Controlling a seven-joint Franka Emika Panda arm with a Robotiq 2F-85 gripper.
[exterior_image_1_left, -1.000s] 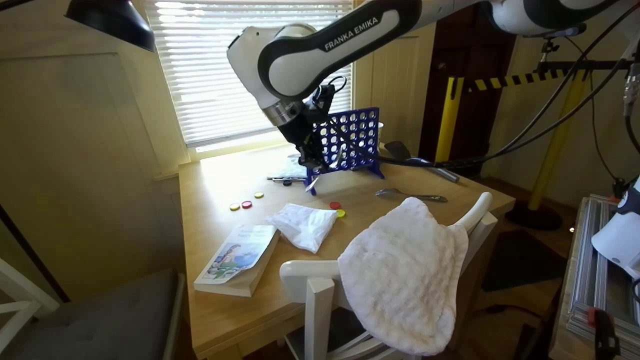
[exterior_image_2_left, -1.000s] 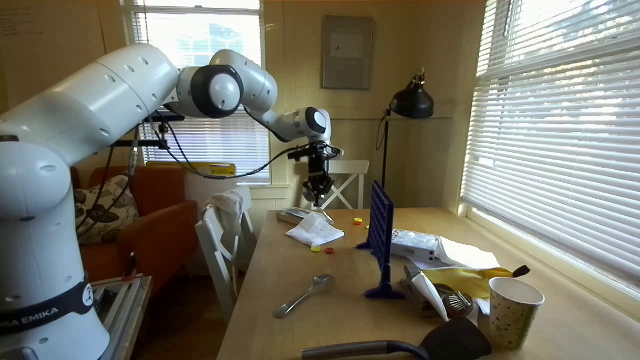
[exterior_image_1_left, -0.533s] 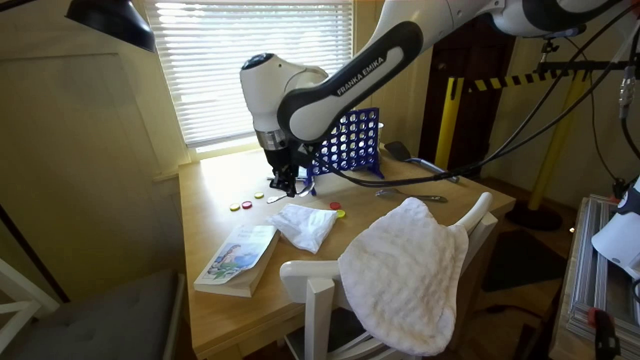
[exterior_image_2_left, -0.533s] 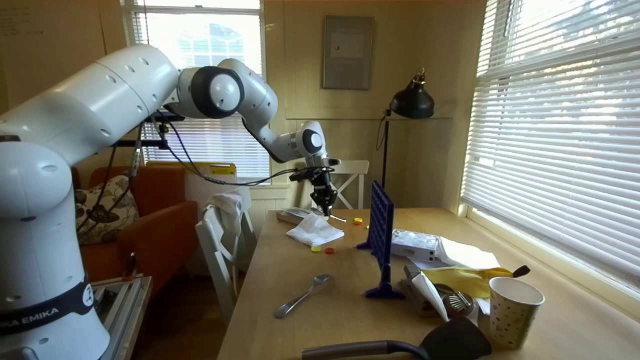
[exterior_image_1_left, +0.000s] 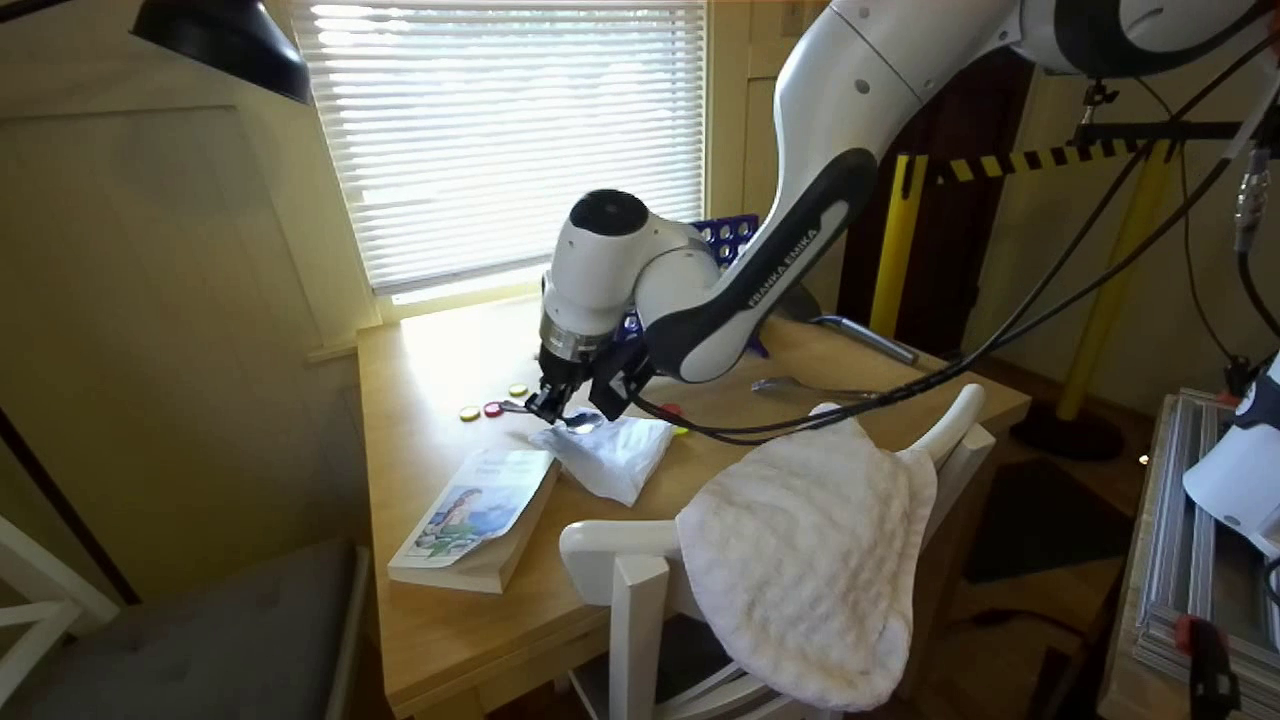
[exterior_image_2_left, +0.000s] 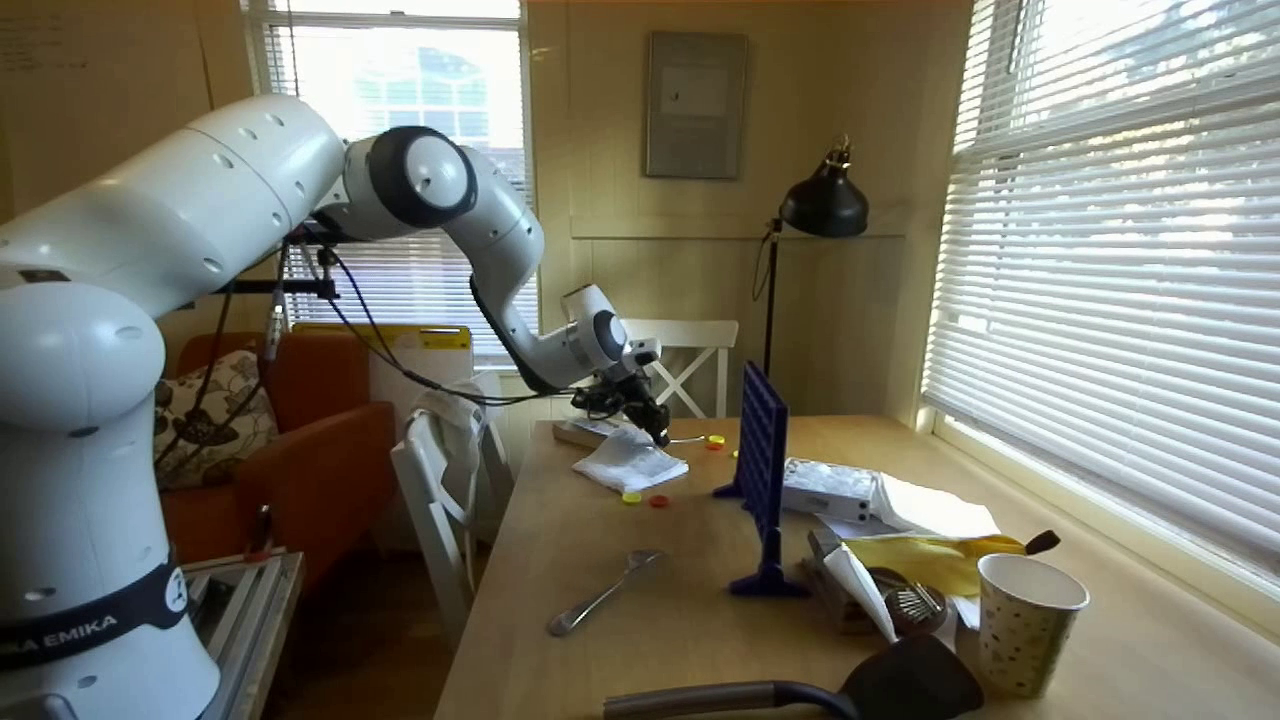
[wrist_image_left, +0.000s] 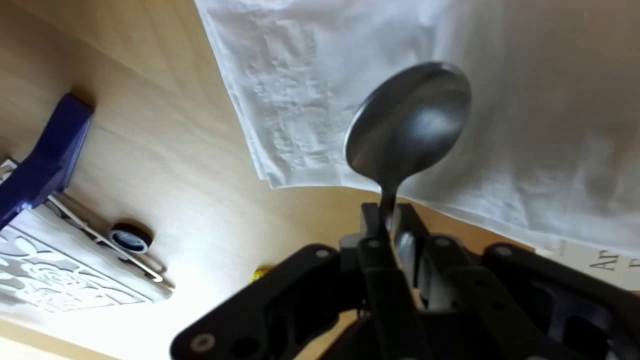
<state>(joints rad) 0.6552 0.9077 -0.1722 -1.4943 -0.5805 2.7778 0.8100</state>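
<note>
Jutting either side of the hand (wrist_image_left: 388, 216), a spoon (wrist_image_left: 411, 120).

The spoon (wrist_image_left: 410, 120) is over the sheet (exterior_image_1_left: 622, 460) beside the book (exterior_image_1_left: 478, 515).

In the wrist view, the pincer (wrist_image_left: 389, 220) partly hides the spoon (wrist_image_left: 409, 122), and edges crop the white sheet (wrist_image_left: 510, 115).

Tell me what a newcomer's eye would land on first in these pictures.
Probably the big white robot arm arching over the table in both exterior views, its gripper clasping a metal spoon whose bowl shows against a wrinkled white sheet in the wrist view. Next, likely the blue grid standing upright on the table, and the fluffy white cloth draped over a chair back at the table's edge.
</note>
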